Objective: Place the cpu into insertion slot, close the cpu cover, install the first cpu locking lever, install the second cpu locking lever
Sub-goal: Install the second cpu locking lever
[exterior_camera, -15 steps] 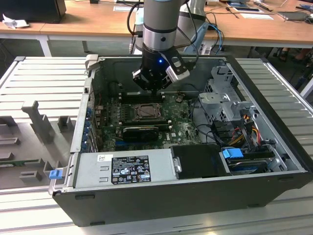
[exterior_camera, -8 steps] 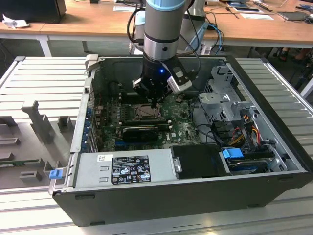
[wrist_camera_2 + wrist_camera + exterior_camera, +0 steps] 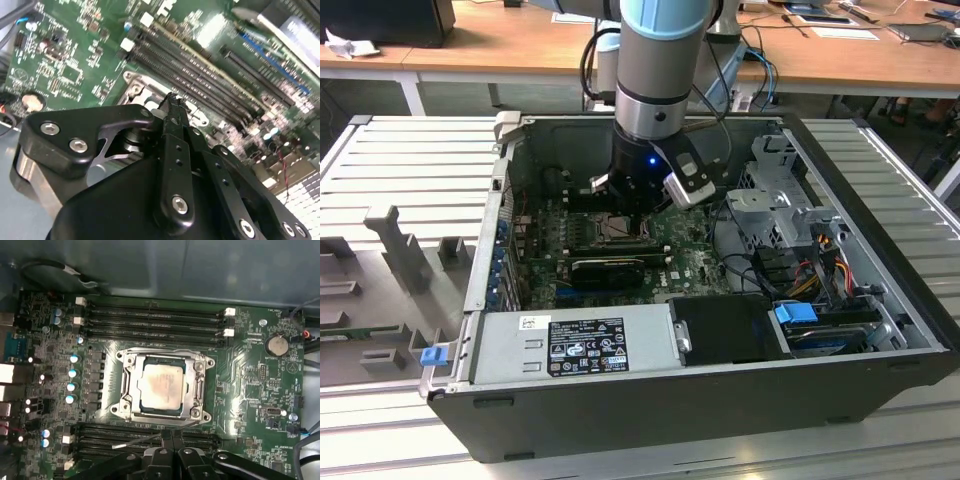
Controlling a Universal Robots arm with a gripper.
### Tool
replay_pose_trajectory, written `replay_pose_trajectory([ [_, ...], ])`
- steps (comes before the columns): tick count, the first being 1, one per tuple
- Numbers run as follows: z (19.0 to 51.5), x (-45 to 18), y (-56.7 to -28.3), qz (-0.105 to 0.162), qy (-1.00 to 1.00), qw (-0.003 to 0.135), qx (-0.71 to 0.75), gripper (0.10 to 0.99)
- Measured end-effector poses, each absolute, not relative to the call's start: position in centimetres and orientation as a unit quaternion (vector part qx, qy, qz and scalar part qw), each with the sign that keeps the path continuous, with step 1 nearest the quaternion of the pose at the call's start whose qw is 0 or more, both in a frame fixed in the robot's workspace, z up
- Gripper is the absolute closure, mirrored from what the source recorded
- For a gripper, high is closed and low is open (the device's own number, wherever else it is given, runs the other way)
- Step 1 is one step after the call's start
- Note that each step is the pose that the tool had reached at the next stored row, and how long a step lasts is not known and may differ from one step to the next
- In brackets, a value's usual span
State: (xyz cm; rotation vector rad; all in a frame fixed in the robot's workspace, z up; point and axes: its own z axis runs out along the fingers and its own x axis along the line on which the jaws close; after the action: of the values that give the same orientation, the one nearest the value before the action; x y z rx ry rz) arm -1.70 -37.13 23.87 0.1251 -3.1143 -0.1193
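At the exterior view's middle, the open computer case (image 3: 620, 400) is lying on its side, with the green motherboard (image 3: 695, 262) facing up inside it. Moving rightward, the insertion slot (image 3: 610, 228) is sitting near the middle of the board, and the arm (image 3: 655, 70) is reaching down just to its right, with the metal drive cage (image 3: 775, 200) standing further right again.

In the first wrist view, the cpu (image 3: 161, 385) is already lying flat in the slot with its silvery top showing. The cpu cover (image 3: 131, 390) is lying down around it, framing the chip through its cut-out. Those first two steps are looking done.

The levers are looking unfinished. A thin silver locking lever (image 3: 135, 442) is sticking out over the memory slots (image 3: 100, 442), clear of the cover's edge instead of tucked in alongside it. I judge it is not yet latched. Whether the other lever is seated is too hard to tell.

The gripper (image 3: 172, 437) is hovering at the socket's edge, where the lever's middle is meeting the fingertips. Its jaws are standing pressed together with no gap showing between them, in both wrist views. Whether they are pinching the lever or only pushing against it, I cannot tell. The work is appearing to stand at the lever stage.
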Motion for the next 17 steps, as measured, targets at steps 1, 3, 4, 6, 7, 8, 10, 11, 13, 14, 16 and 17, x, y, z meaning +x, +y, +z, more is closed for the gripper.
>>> replay_pose_trajectory([
  [1,23.8,-1.7,-37.2,-0.043,-0.998,0.011,0.04,0.98],
  [3,23.7,-1.7,-37.6,-0.051,-0.998,0.011,0.04,0.98],
  [4,23.7,-1.7,-37.8,-0.052,-0.998,0.011,0.04,0.98],
  [6,23.6,-2.1,-37.8,-0.052,-0.998,0.011,0.04,0.98],
  [7,23.6,-2.4,-37.8,-0.052,-0.998,0.011,0.041,0.98],
  [8,23.6,-2.6,-37.8,-0.052,-0.998,0.011,0.041,0.98],
  [10,23.6,-3.2,-37.9,-0.052,-0.998,0.011,0.041,0.98],
  [11,23.6,-3.5,-37.9,-0.052,-0.998,0.011,0.041,0.98],
  [13,23.5,-4.4,-37.9,-0.052,-0.998,0.011,0.042,0.98],
  [14,23.5,-4.5,-37.9,-0.052,-0.998,0.011,0.043,0.98],
  [16,23.4,-4.9,-37.9,-0.052,-0.998,0.011,0.043,0.98],
  [17,23.3,-5.1,-37.9,-0.052,-0.998,0.011,0.044,0.98],
])
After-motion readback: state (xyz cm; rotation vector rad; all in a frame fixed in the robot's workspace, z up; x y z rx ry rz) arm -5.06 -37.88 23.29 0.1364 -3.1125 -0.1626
